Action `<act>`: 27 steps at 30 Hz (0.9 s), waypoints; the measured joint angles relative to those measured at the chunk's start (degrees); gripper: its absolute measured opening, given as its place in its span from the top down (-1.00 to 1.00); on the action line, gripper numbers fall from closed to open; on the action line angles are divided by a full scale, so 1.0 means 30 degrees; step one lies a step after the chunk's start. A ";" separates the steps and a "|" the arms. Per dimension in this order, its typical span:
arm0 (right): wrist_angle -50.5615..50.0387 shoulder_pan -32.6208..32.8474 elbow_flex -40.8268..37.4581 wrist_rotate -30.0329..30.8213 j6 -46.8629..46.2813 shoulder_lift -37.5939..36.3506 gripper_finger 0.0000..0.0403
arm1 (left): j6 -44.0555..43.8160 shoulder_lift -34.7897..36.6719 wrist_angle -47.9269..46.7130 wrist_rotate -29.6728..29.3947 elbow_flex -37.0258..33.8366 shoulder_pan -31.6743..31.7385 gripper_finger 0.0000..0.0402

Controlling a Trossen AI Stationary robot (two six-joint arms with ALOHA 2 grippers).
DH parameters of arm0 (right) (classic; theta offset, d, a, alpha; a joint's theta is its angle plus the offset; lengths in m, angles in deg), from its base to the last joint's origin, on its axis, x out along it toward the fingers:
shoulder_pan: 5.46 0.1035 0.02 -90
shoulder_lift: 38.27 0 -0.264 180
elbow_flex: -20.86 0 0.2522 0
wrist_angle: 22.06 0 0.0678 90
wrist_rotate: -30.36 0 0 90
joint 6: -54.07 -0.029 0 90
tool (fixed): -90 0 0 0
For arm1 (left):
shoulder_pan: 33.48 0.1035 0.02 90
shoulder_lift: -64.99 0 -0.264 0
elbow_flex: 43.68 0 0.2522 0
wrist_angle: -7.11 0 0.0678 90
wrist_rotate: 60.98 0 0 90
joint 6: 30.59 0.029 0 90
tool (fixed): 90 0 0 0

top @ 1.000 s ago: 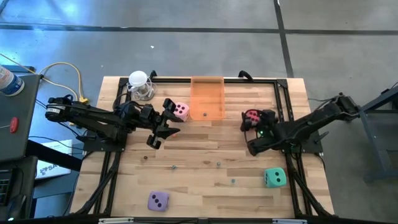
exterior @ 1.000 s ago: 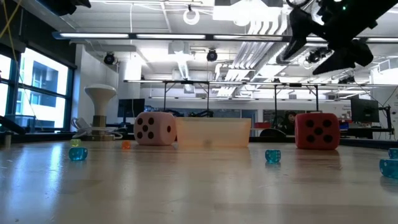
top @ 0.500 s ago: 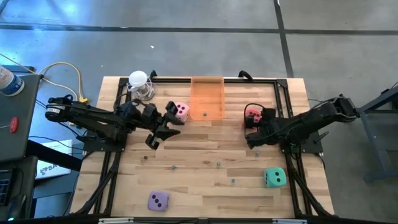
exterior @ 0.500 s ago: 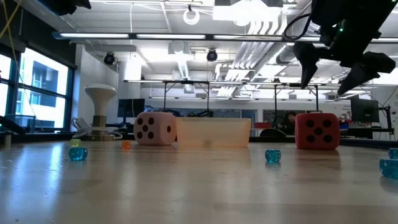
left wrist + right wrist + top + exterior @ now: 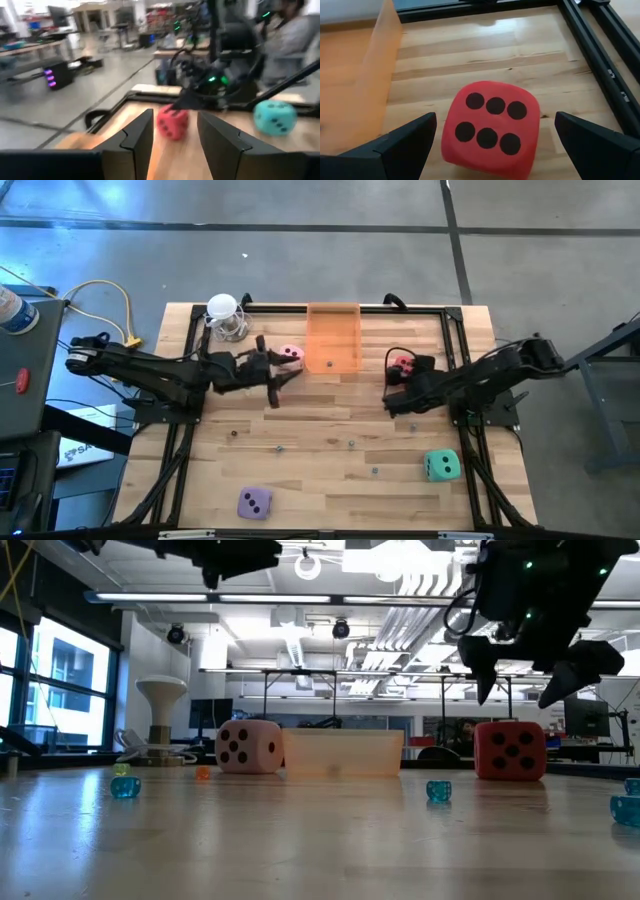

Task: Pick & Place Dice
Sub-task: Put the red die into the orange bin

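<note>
The red die (image 5: 492, 130) sits on the table right of the orange bin (image 5: 332, 338). My right gripper (image 5: 517, 695) is open and hovers just above it, a finger on either side, touching nothing. The pink die (image 5: 250, 747) rests on the table left of the bin. My left gripper (image 5: 283, 370) is open and raised high over it, partly hiding it from above. Looking past the left gripper (image 5: 175, 114), the wrist view shows the red die (image 5: 173, 123) and the teal die (image 5: 274, 117). The teal die (image 5: 441, 466) lies near the right edge, the purple die (image 5: 254, 502) near the near edge.
The translucent orange bin (image 5: 342, 753) stands at the far edge between the two arms. A white stemmed object (image 5: 226, 315) stands at the far left corner. Small beads (image 5: 438, 790) lie scattered over the middle of the table. A black frame (image 5: 600, 45) rims the tabletop.
My left gripper has swung from a slant to point toward the table's right and moved toward the far edge, over the pink die. My right gripper has come down and shifted left, closing in over the red die. No die has moved.
</note>
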 joint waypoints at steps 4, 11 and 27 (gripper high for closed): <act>0.0431 -0.0376 0.0000 0.0006 0.0011 0.0486 -0.99 | 0.0057 0.0031 -0.0988 -0.0329 0.0000 -0.0223 0.26; 0.1050 -0.0603 -0.0007 -0.0483 0.0033 0.1048 -0.99 | 0.0399 0.0016 -0.1664 -0.0497 0.0000 -0.0701 0.26; 0.2133 -0.1065 0.0022 -0.0815 0.0041 0.3122 -0.99 | 0.0324 0.0015 -0.2465 -0.0620 -0.0007 -0.1373 0.26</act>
